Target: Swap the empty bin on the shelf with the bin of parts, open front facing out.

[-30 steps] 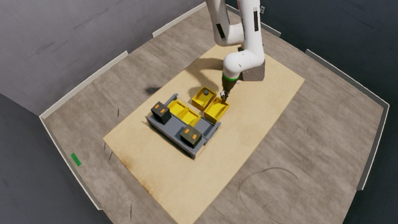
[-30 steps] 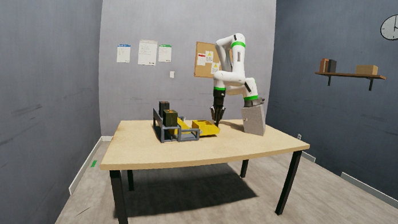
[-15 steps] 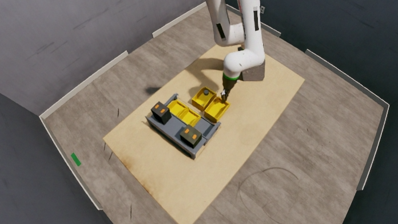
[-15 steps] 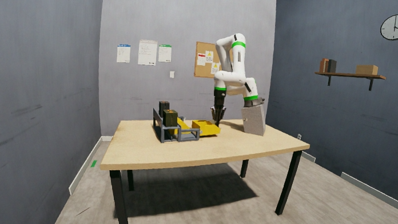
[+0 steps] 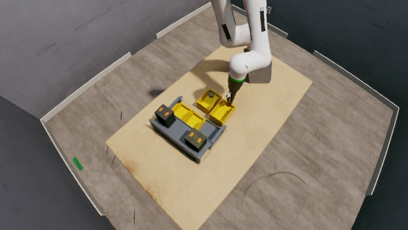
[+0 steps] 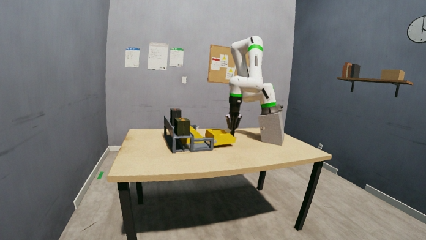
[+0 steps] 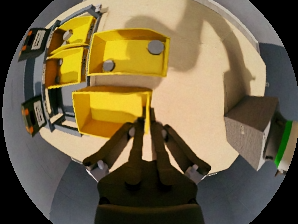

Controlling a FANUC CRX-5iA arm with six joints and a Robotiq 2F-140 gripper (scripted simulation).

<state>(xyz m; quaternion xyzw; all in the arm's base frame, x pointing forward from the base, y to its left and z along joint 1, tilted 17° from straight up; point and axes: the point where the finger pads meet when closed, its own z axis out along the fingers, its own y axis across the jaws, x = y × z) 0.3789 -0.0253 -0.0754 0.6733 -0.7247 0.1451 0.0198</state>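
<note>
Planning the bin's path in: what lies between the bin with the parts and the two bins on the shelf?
Only bare tabletop and the shelf's front edge, as the wrist view shows.

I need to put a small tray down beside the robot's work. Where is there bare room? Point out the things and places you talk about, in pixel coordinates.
The tabletop (image 5: 234, 176) looks bare from the gray shelf's (image 5: 176, 132) open-gap end to the far long edge. It's crowded between shelf and gripper (image 5: 230, 103) (image 7: 147, 112), where two yellow bins (image 5: 223, 112) (image 7: 112, 112) (image 5: 206, 102) (image 7: 127, 52) sit.

Wall clock (image 6: 420, 29), corkboard (image 6: 219, 62) with notices, brown wall shelf (image 6: 374, 81) (a cardboard-coloured box (image 6: 392, 75) and books (image 6: 351, 70) aboard).
</note>
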